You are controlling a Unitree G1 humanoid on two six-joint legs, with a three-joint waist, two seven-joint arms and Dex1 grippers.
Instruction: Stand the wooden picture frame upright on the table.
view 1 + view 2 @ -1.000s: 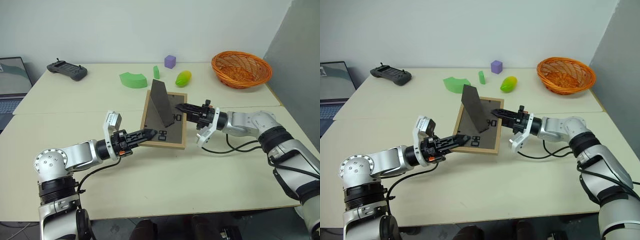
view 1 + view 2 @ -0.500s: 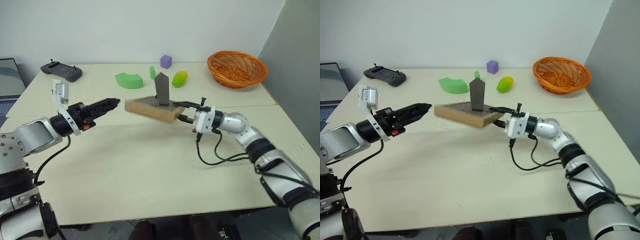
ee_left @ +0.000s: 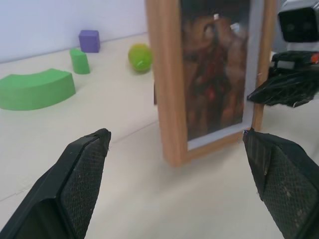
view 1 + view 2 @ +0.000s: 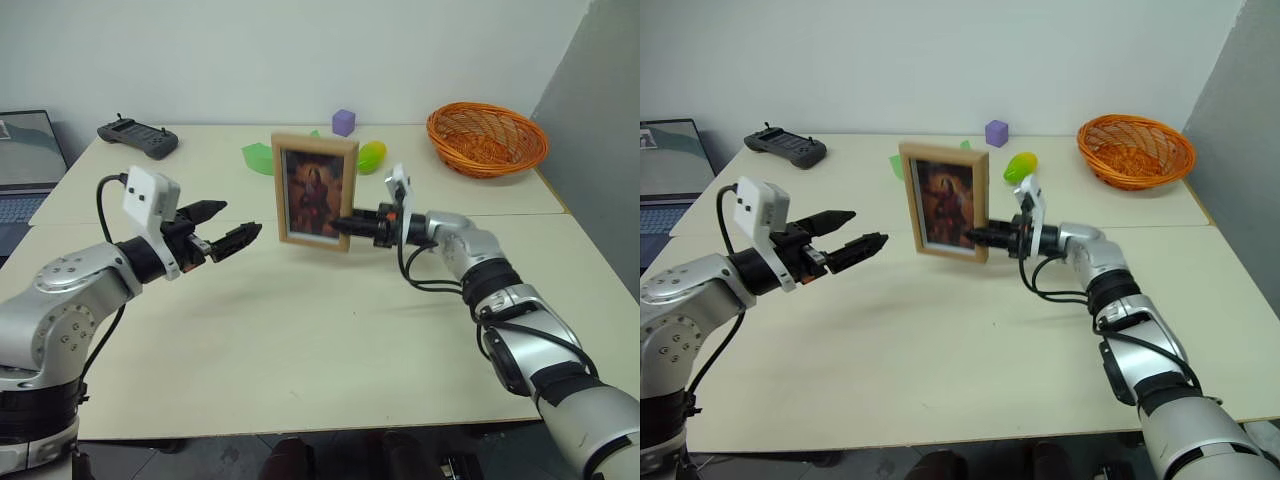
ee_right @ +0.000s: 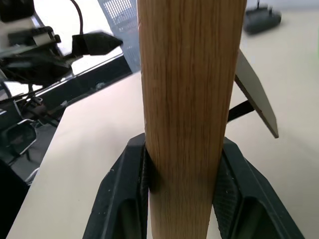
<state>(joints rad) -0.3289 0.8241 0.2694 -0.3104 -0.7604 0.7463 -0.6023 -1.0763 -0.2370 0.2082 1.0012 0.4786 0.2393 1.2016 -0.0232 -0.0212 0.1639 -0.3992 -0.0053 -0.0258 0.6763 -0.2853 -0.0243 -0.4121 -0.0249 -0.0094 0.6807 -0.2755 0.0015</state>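
The frame (image 4: 314, 190) is a small rectangle of pale, straight-grained wood with a flat moulding, upright in the air above the table (image 4: 300, 330), its glazed front showing a reddish-brown portrait inside a thin light border. In the right wrist view its side edge is a smooth plank of grain, and a thin dark triangular stand (image 5: 254, 99) angles out from its back. The table is a broad, matte cream surface with a seam running across it behind the frame.

The right gripper (image 4: 342, 225) reaches in level from the frame's right side, its forearm stretched across the table with a black cable looping below the wrist. Its two black, finely textured fingers (image 5: 127, 184) are clamped on the frame's lower right edge, one on each face.

The left gripper (image 4: 235, 224) is held off the table in front of the frame's left side, near it but apart, pointing level toward it. Its jaws are spread wide with nothing between them; in the left wrist view the two black pads (image 3: 82, 174) with a woven, cross-hatched texture flank the frame.

Beyond the frame from the grippers lie a curved green foam block (image 3: 35, 88), a small green cylinder (image 3: 79, 60), a purple cube (image 4: 342, 122) and a rounded yellow-green piece (image 4: 372, 155). Farther right of the right gripper sits a round woven orange basket (image 4: 487, 138).
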